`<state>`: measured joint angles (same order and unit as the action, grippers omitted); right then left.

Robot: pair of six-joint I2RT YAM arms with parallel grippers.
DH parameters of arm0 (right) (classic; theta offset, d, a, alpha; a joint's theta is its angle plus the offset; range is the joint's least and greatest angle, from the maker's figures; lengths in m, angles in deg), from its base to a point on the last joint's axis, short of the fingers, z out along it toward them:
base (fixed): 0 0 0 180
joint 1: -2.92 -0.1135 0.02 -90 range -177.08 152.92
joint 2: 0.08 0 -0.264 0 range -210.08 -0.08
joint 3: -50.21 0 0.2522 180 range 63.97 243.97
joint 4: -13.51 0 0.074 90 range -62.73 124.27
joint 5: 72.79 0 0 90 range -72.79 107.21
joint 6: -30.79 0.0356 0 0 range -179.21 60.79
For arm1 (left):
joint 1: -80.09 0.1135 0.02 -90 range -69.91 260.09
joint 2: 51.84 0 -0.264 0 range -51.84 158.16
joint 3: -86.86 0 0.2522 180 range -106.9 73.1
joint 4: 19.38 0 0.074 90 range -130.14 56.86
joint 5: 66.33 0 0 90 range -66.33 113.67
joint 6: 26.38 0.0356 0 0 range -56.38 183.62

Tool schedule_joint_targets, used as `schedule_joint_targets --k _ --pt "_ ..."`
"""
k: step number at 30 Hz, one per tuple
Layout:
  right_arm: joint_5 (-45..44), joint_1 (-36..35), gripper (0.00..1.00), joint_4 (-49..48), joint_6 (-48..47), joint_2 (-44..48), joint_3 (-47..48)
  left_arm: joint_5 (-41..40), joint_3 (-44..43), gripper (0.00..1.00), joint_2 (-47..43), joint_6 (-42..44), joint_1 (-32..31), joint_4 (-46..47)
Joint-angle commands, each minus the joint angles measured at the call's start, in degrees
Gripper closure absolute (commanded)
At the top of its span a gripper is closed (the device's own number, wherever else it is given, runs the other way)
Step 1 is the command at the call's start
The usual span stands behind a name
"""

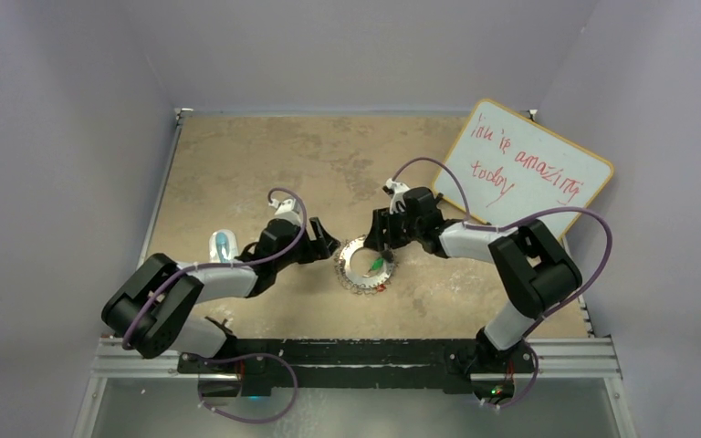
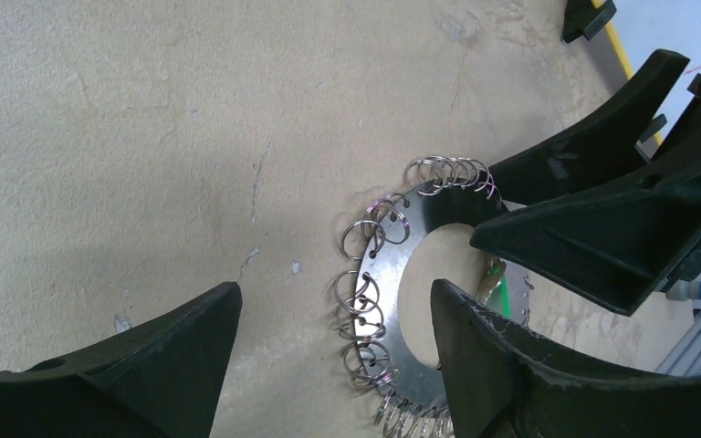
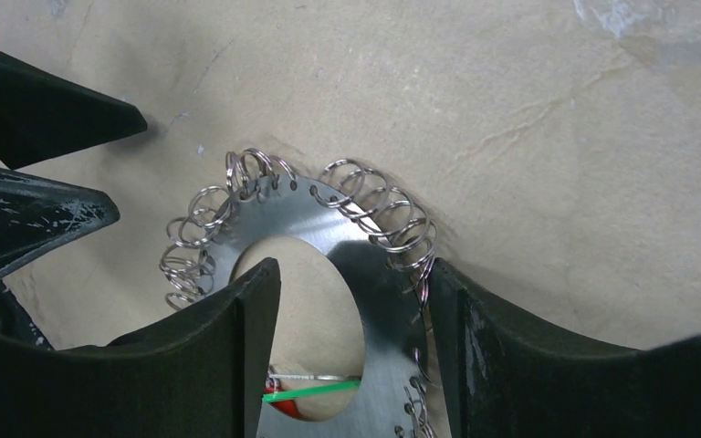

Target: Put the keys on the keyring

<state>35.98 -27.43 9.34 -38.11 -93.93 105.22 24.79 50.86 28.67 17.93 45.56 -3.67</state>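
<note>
Right gripper (image 3: pixel 354 270) astride keyring (image 3: pixel 303 213) rim

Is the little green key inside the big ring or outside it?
Inside: the green-headed key lies within the open centre of the flat silvery loop-fringed metal ring. Attached or loose, cannot tell.

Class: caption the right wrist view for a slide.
Right gripper straddles the band of the keyring, green key showing through its centre.
</note>
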Motion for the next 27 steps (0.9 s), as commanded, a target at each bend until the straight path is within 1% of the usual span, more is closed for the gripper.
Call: schedule_joint_targets --k 1,7,10,14,16,20,27 --pt "3.7 -0.1 0.38 2.5 -1.4 -1.7 3.7 2.9 -2.7 0.28 0.0 -2.0 1.1 0.2" --pt "3.6 -0.1 0.44 4.7 -1.3 -1.6 4.1 1.0 -12.4 0.42 3.5 -2.9 0.4 -15.4" --pt "3.9 -0.1 0.45 5.2 -1.1 -1.3 3.9 -0.9 -16.9 0.45 5.2 -2.1 -2.0 -19.4" --pt "3.2 -0.1 0.45 5.9 -1.0 -0.7 4.2 -7.0 -25.5 0.5 9.5 0.0 -5.6 -28.5" --pt "3.1 -0.1 0.45 5.9 -1.0 -0.7 4.1 -8.5 -28.4 0.56 11.6 0.9 -6.6 -32.6" --pt "3.3 -0.1 0.46 6.3 -1.4 -1.1 4.4 -10.2 -31.8 0.63 14.8 1.9 -7.8 -36.7" --pt "3.3 -0.1 0.47 6.9 -2.0 -1.2 4.6 -12.4 -34.9 0.72 16.6 3.6 -9.0 -39.6"
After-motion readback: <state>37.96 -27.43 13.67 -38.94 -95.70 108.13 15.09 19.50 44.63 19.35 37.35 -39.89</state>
